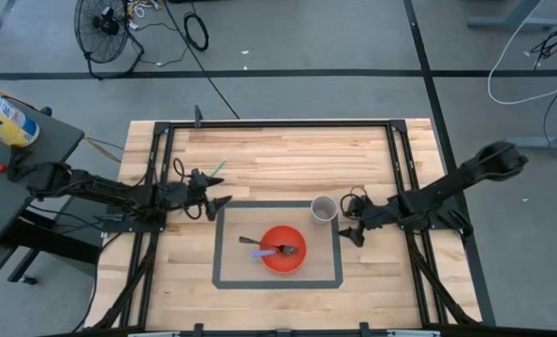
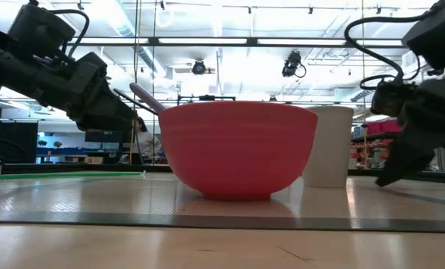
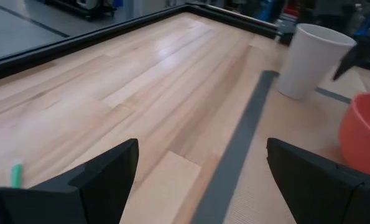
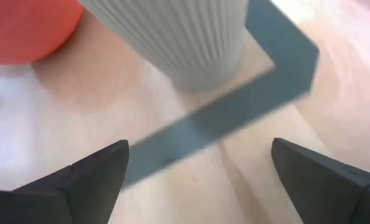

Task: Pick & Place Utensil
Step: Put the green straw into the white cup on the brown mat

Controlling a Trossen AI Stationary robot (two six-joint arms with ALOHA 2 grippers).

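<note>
Overhead arrangement on the wooden surface (image 1: 287, 154): a grey tape rectangle (image 1: 219, 245) frames a red bowl (image 1: 283, 249), taken here as the landmark. A dark fork and a pale-handled utensil (image 1: 261, 245) lie in the bowl, their handles reaching over the rim on the side facing the left arm, the fork's dark head near the bowl's centre; the type of the other utensil is hard to make out. In the low view only the two handle tips rise above the bowl's rim, the rest being hidden by the bowl wall (image 2: 237, 149). A white cup (image 1: 324, 209) stands upright just beside the bowl, at the tape corner on the right arm's side; in the right wrist view its ribbed upper part is cut off by the frame. The left claw (image 1: 220, 202) hovers near the bowl, outside the tape edge, its fingers (image 3: 104, 177) spread apart and holding nothing. The right claw (image 1: 349, 233) sits on the bowl's opposite side, just beyond the cup, its fingers (image 4: 94, 171) likewise spread apart and empty. A thin green stick (image 1: 213, 168) lies beyond the left claw, away from the bowl; the left wrist view shows only its end (image 3: 15, 175).
</note>
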